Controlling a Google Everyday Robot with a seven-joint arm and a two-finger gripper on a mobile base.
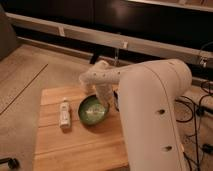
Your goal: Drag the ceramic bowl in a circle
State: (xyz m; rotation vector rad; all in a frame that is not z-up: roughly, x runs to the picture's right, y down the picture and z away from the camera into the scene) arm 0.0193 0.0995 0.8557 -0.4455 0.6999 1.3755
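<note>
Gripper [103,104] at ceramic bowl's [91,112] right rim, on wooden table [75,145].

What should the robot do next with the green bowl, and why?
Probably keep sliding the ceramic bowl sideways along a curve. The end effector sits at the bowl's right rim, so it seems placed to drag, and the wooden table has room. It should likely steer away from the small bottle on the bowl's left.
</note>
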